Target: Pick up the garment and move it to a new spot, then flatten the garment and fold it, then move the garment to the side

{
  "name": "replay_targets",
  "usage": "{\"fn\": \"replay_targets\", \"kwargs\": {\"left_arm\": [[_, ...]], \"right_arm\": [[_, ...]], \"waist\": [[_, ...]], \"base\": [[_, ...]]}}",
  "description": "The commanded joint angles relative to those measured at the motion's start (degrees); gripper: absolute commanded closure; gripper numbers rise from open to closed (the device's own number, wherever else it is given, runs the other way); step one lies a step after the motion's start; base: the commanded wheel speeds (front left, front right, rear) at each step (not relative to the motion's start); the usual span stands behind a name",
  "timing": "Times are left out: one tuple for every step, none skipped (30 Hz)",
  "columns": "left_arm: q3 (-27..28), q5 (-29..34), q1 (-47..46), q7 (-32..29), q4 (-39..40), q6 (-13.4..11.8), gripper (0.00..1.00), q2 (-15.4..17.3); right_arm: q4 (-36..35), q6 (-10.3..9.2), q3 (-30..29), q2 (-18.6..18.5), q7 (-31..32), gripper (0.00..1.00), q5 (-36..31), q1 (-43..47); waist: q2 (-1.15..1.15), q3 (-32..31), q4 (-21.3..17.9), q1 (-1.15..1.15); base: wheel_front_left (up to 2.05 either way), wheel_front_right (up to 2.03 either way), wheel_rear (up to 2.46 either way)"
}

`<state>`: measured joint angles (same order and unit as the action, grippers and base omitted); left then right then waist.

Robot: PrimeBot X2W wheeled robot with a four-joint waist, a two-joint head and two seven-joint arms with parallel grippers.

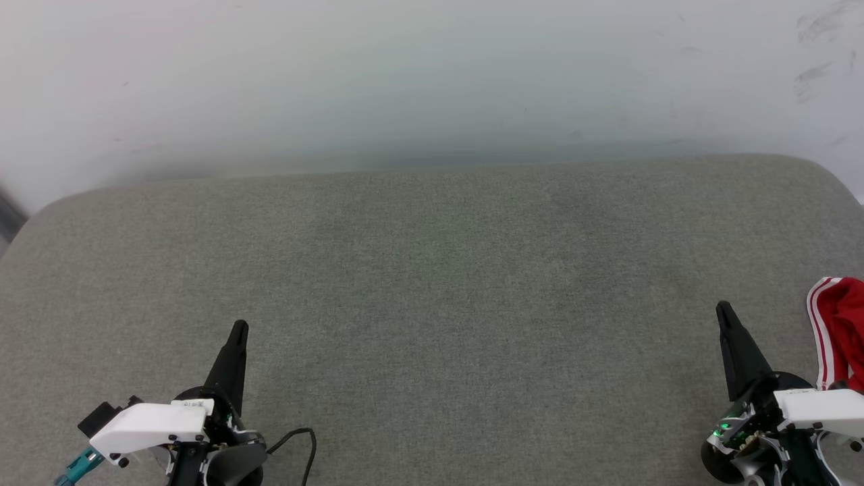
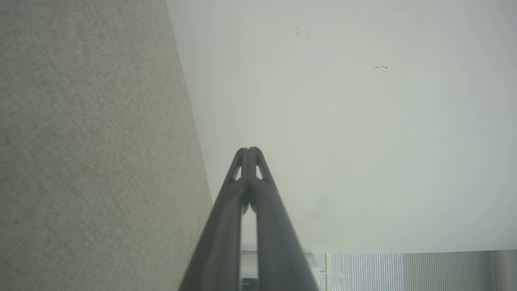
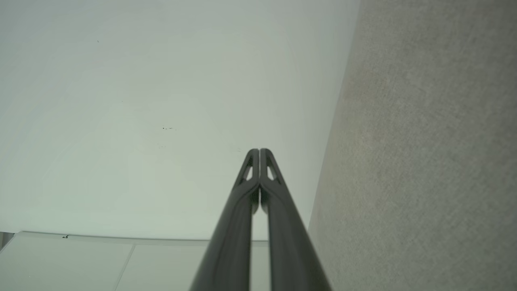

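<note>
Head view: big gray pad [image 1: 432,283] w/ white wall [image 1: 405,67] behind. L gripper [image 1: 237,332] low left, R gripper [image 1: 724,312] low right, both pointing up the pic, nothing in either. Garment [image 1: 840,324] at far right edge of pad, just beside R gripper; touching it or not, can't tell. Red cloth w/ red-white stripe trim, looks bunched up. Mostly cut off by pic edge, so can't tell if folded or flat.

L wrist view: two dark fingers [image 2: 226,226] pressed tight together, tips touching, nothing pinched between. Pad on left, wall ahead, window blinds [image 2: 404,270] at bottom.

R wrist view: same here. Fingers [image 3: 230,226] closed tip to tip, holding nothing. Pad on right, wall ahead.

How far along: hard to say. Fits 2 stages: garment lying in a heap at the side, waiting to be picked up, or garment put at the side after flattening and folding. Can't pick btw. the two from so little red cloth in view.
</note>
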<state>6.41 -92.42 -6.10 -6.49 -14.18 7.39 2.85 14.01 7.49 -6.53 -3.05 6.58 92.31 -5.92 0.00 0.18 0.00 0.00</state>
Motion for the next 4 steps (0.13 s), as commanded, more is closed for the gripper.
{"fn": "replay_targets", "kwargs": {"left_arm": [[0.3,0.0,-0.4,-0.3,0.0,0.2,1.00,0.0],[0.3,0.0,-0.4,-0.3,0.0,0.2,1.00,0.0],[0.3,0.0,-0.4,-0.3,0.0,0.2,1.00,0.0],[0.3,0.0,-0.4,-0.3,0.0,0.2,1.00,0.0]], "right_arm": [[0.1,-0.01,-0.1,0.2,0.1,1.00,0.2,-0.6],[0.1,0.00,-0.1,0.2,0.1,1.00,0.2,-0.6],[0.1,-0.01,-0.1,0.2,0.1,1.00,0.2,-0.6],[0.1,-0.01,-0.1,0.2,0.1,1.00,0.2,-0.6]], "waist": [[0.00,0.0,0.0,0.00],[0.00,0.0,0.0,0.00],[0.00,0.0,0.0,0.00],[0.00,0.0,0.0,0.00]], "base": [[0.00,0.00,0.00],[0.00,0.00,0.00],[0.00,0.00,0.00],[0.00,0.00,0.00]]}}
